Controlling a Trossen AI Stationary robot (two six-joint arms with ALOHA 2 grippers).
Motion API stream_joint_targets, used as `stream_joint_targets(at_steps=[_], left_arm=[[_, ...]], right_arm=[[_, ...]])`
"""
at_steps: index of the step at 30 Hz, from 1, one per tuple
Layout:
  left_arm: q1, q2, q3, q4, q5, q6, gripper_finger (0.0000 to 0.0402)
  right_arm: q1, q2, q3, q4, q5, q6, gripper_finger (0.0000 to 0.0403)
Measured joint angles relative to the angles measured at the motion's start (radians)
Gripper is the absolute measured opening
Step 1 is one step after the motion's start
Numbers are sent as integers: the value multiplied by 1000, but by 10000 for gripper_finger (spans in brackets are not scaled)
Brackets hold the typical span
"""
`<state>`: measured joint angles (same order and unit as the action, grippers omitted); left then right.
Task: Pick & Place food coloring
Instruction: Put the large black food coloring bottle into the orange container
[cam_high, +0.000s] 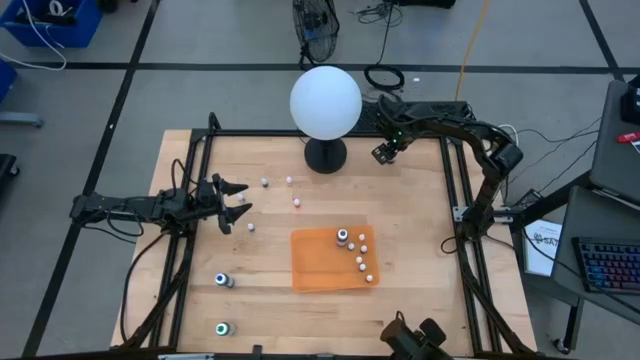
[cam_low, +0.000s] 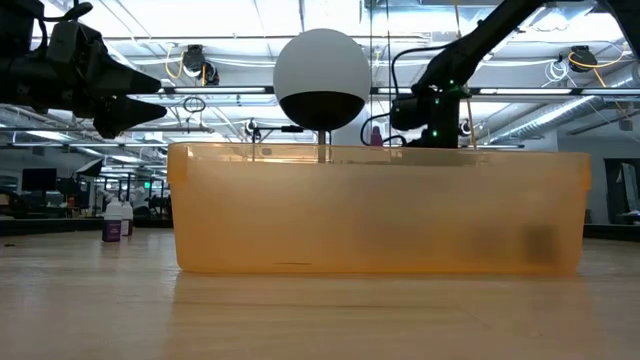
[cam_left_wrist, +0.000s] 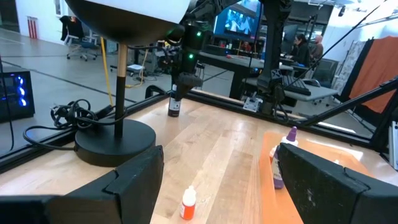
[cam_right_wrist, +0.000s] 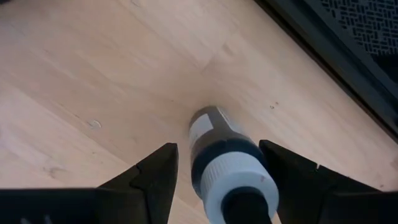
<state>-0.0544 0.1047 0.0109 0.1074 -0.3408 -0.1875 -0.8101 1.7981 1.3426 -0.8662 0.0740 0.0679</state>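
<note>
A: Counting bottles of food coloring (cam_high: 359, 262) first. Orange tray (cam_high: 315, 265), mid-bench: seven in it, white caps up, clustered toward its right side.

B: And off the tray?

A: On the bare bench (cam_high: 400, 215), five small ones between the left gripper (cam_high: 235, 203) and the white globe lamp (cam_high: 325, 103). Two larger ones near the front-left corner. One more at the back right.

B: That back one, is it held?

A: Right gripper (cam_right_wrist: 214, 171) stands directly over it, jaws spread either side of the cap, not touching that I can see. Bottle upright on the wood.

B: Left arm?

A: Jaws released, empty, above the left side of the bench.
</note>
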Motion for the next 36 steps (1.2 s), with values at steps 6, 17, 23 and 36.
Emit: stream_joint_targets(at_steps=[6,17,23,36], left_arm=[[0,0,0,0,0,0,310],[0,0,0,0,0,0,310],[0,0,0,0,0,0,310],[0,0,0,0,0,0,310]], right_arm=[[0,0,0,1,1,10,210],[0,0,0,-4,1,7,210],[0,0,0,-6,2,6,210],[0,-1,1,-15,1,5,134]])
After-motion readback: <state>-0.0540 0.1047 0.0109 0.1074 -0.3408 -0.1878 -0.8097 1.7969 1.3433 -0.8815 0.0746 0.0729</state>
